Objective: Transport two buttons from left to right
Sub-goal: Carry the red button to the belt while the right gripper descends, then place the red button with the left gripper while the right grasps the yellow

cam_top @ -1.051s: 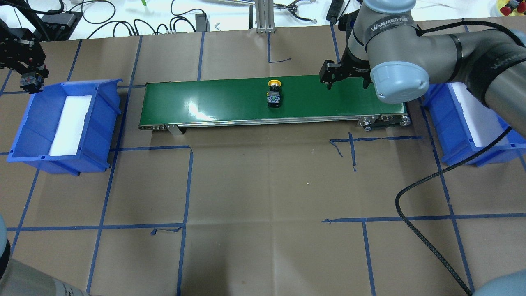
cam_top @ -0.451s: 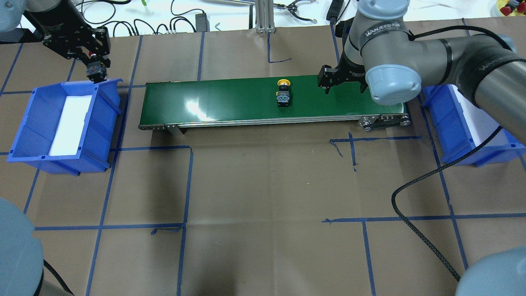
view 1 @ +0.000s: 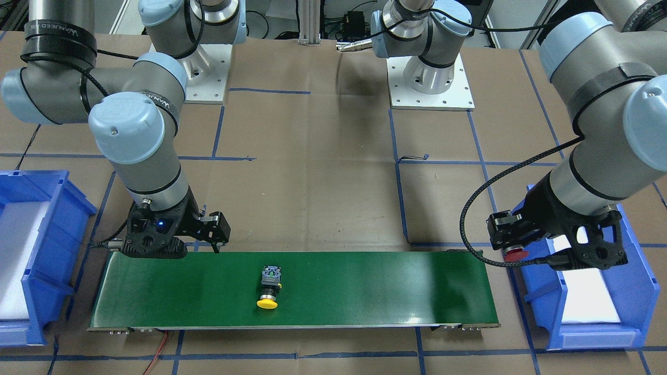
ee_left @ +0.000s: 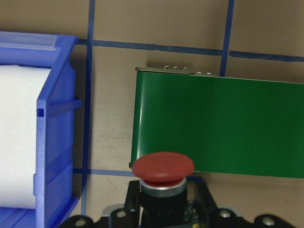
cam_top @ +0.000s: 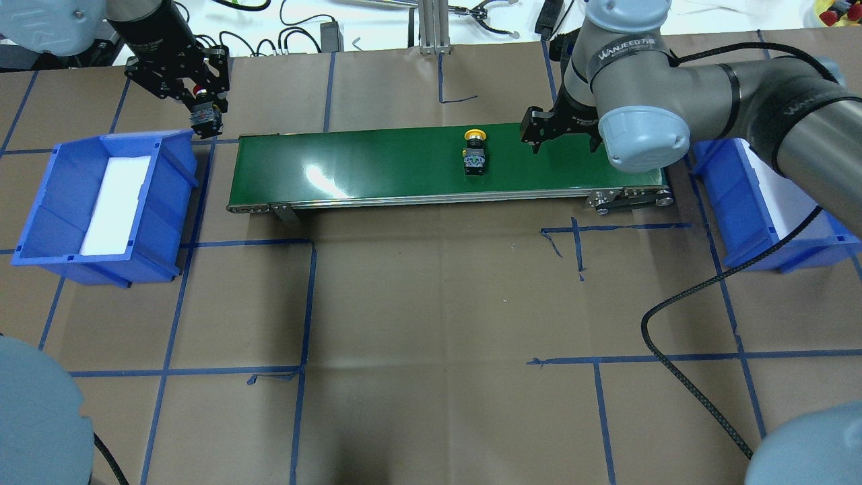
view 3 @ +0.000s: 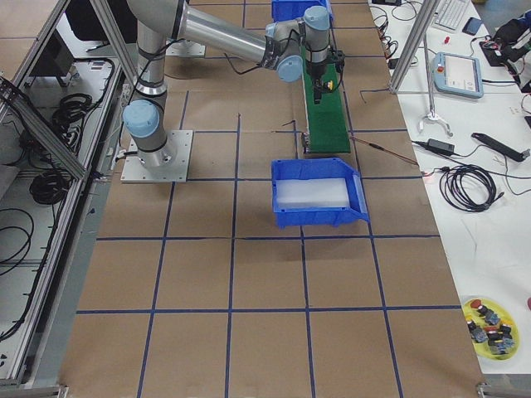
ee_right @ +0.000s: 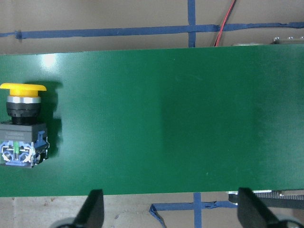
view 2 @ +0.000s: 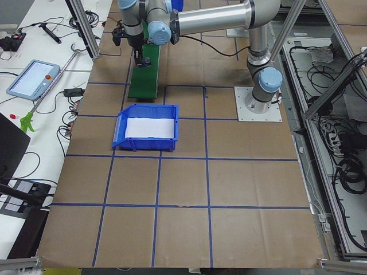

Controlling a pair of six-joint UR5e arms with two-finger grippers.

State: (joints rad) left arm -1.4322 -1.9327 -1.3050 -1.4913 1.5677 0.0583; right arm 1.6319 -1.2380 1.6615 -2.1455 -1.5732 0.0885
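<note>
One red button (ee_left: 163,168) within left tool (ee_left: 167,209)

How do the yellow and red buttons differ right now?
The yellow button lies on its side on the green belt; the red button is clamped in the left tool, off the belt's end. Their caps differ in colour, yellow against red. Both are mushroom-capped with dark bodies.

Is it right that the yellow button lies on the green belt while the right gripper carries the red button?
No. The left gripper carries the red button, not the right, as the overhead and left wrist views show. The right gripper is open and empty. The yellow button does lie on the green belt.
</note>
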